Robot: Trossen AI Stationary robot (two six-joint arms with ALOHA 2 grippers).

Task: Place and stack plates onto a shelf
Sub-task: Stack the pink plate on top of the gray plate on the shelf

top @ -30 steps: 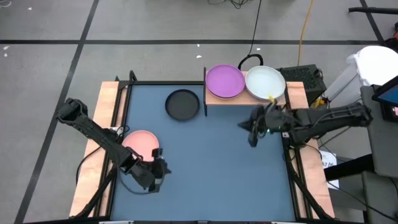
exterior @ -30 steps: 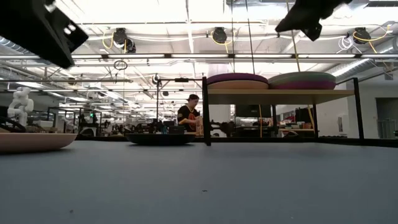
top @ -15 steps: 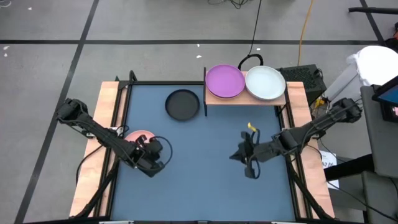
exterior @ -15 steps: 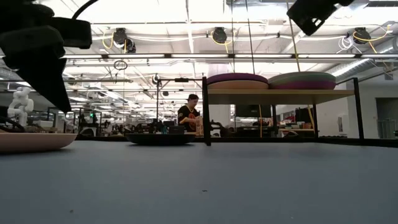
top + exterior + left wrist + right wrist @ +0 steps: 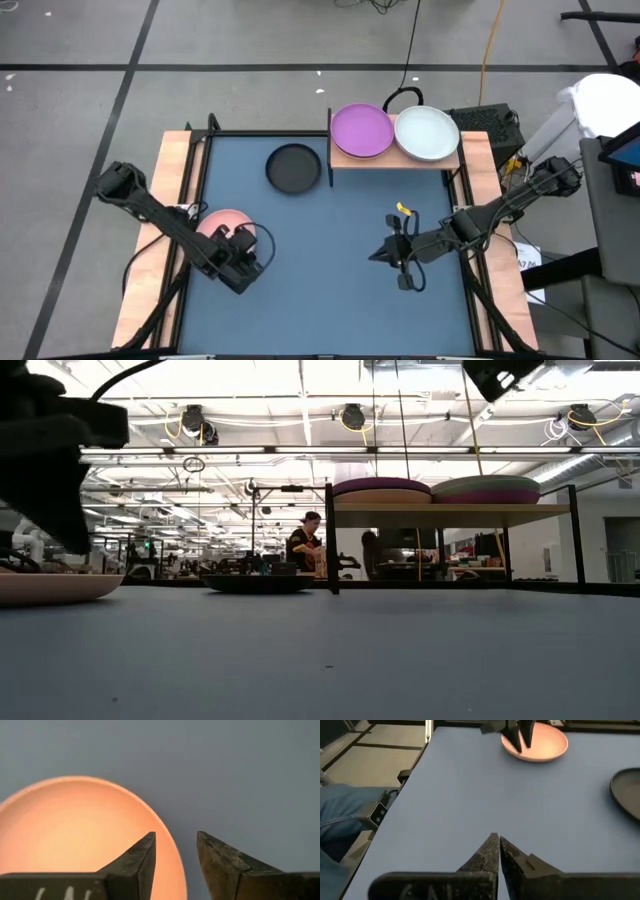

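A pink plate (image 5: 222, 222) rests on the blue table surface at the left. My left gripper (image 5: 175, 851) hangs open just above it, one finger over the plate and one beyond its rim (image 5: 176, 865); in the low view it stands clear of the plate (image 5: 50, 588). A dark grey plate (image 5: 294, 167) lies near the far edge. The shelf (image 5: 395, 157) at the far right carries a purple plate (image 5: 362, 130) and a whitish plate (image 5: 427, 133), each on top of another plate (image 5: 382, 496). My right gripper (image 5: 378, 255) hovers shut over the table's right half.
Black posts (image 5: 329, 538) hold the shelf above the surface. Wooden strips (image 5: 177, 180) edge the table's left and right sides. Bare blue surface (image 5: 320, 270) lies between the two grippers. People (image 5: 300, 548) stand in the room far behind the table.
My left gripper has gone from near the front edge toward the pink plate, turning and coming down over its rim. My right gripper has drawn away from the shelf toward the table's near edge.
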